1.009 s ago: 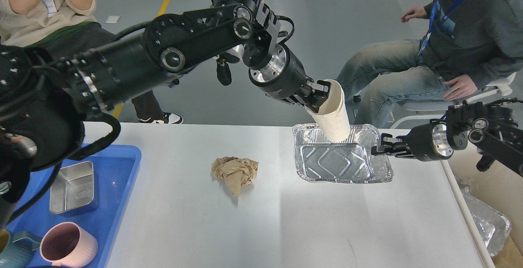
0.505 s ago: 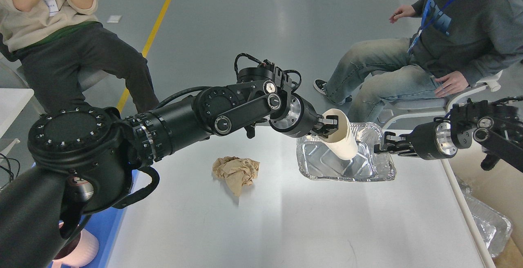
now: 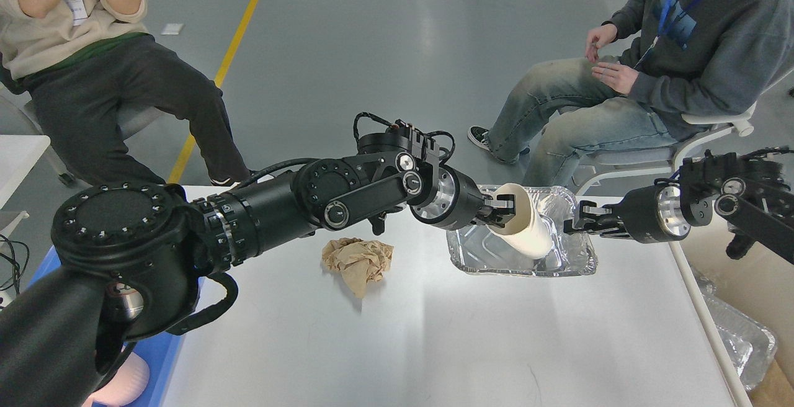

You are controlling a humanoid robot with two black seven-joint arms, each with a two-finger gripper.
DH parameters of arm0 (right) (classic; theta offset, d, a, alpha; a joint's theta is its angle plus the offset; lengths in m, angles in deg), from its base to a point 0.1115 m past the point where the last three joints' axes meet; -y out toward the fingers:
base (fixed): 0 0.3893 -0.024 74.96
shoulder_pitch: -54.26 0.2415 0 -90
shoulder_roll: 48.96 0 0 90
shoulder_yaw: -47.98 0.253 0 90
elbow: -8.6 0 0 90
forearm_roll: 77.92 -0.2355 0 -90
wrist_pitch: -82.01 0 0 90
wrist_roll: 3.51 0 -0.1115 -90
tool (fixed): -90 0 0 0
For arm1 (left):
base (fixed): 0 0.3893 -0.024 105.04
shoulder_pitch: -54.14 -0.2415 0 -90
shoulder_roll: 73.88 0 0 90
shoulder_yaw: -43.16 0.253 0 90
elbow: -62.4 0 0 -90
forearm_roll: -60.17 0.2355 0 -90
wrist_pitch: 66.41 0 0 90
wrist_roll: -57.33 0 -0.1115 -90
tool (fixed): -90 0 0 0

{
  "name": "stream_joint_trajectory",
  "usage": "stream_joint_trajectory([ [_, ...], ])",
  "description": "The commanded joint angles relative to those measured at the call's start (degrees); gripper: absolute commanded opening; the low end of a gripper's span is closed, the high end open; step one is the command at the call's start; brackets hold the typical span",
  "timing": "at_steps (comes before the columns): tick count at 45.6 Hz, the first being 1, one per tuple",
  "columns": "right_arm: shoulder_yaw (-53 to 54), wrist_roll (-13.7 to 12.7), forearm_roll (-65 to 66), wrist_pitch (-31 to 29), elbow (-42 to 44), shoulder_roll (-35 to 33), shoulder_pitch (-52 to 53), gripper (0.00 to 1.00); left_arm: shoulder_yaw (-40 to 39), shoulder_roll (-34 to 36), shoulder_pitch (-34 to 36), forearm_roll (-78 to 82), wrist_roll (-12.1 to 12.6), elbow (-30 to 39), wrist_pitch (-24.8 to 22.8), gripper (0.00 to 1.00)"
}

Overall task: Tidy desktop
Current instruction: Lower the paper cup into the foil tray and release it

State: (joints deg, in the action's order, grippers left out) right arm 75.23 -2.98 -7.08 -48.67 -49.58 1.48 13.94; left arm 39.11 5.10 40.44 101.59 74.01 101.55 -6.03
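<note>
Your left arm blocks most of the lower left of the frame; only a sliver of blue tray and a pink cup show there. Left gripper is clamped on the rim of the paper cup, tilted into the foil tray at centre right. Right gripper sits at the tray's right rim; fingers too dark, can't tell its opening. The desktop fills the lower centre: matte white-grey, crumpled brown paper left of the tray.
</note>
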Motion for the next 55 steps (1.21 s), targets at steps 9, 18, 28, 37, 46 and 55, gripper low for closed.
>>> stream_joint_trajectory([
  [9, 0.0, 0.0, 0.0, 0.0, 0.0, 0.2, 0.0, 0.00, -0.6, 0.1, -0.3, -0.3, -4.3, 0.6, 2.8, 0.97],
  [18, 0.0, 0.0, 0.0, 0.0, 0.1, 0.2, 0.0, 0.00, -1.9, 0.1, -0.2, -0.6, -4.2, 0.7, 2.2, 0.97],
  [28, 0.0, 0.0, 0.0, 0.0, 0.1, 0.0, 0.0, 0.00, -1.8, 0.1, -0.2, -0.6, -3.3, 0.7, 2.3, 0.97],
  [37, 0.0, 0.0, 0.0, 0.0, 0.1, -0.2, 0.0, 0.00, -1.6, 0.1, -0.3, -0.2, -3.2, 0.7, 2.3, 0.97],
  [46, 0.0, 0.0, 0.0, 0.0, 0.1, -0.1, 0.0, 0.00, -1.6, 0.1, -0.3, -0.2, -3.2, 0.7, 2.3, 0.97],
  [55, 0.0, 0.0, 0.0, 0.0, 0.1, 0.0, 0.0, 0.00, -1.6, 0.1, -0.3, -0.2, -3.3, 0.7, 2.3, 0.97],
])
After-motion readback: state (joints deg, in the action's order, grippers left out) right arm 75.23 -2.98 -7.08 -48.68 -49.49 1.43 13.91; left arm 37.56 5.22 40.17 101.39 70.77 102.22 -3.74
